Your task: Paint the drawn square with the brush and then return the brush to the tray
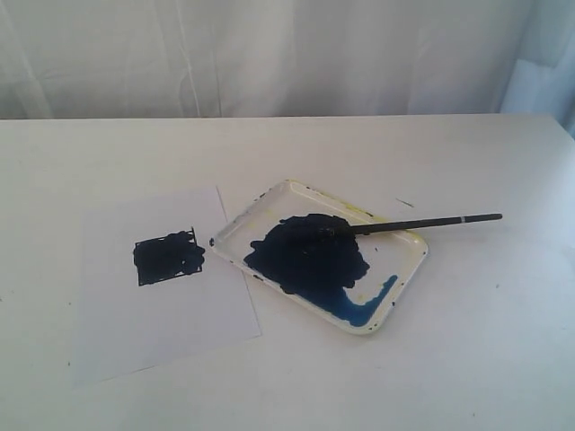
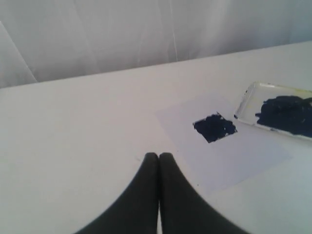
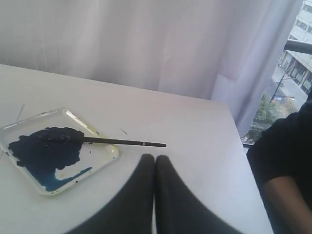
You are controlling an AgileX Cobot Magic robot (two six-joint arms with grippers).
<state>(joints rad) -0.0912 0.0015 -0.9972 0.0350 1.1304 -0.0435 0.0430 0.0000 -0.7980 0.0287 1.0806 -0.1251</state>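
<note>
Out ahead of the right claw (image 3: 155, 157), apart from its tips, lies the brush (image 3: 117, 141). Its dark head sits in the blue paint blotch (image 3: 41, 151) inside the tray (image 3: 102, 153). Its thin black handle leans across the tray's rim and sticks out over the table (image 3: 195, 146). That free end, with the pale band on it, is the part nearest the claw. Nothing touches the brush but the tray. The right claw is pressed fully together, finger against finger, with nothing between them.

The drawn square (image 2: 215, 127) lies ahead of the left claw (image 2: 159, 156), also apart from it. It is smeared dark blue almost to its outline, and the paint strays past the edge in places. It sits on a white paper sheet (image 2: 234, 158), one corner of which comes near that claw without reaching it. Past the sheet, farther from the left claw, a corner of the tray shows just beside the paper. The left claw is likewise squeezed closed and empty.

Seen from across the room, sheet and tray lie side by side on the white table. Behind it hangs a white curtain (image 1: 269, 54). Beside the right claw, past the table's edge, a person's arm in a dark sleeve (image 3: 285, 165) shows, with a window (image 3: 297, 53) onto a street beyond.
</note>
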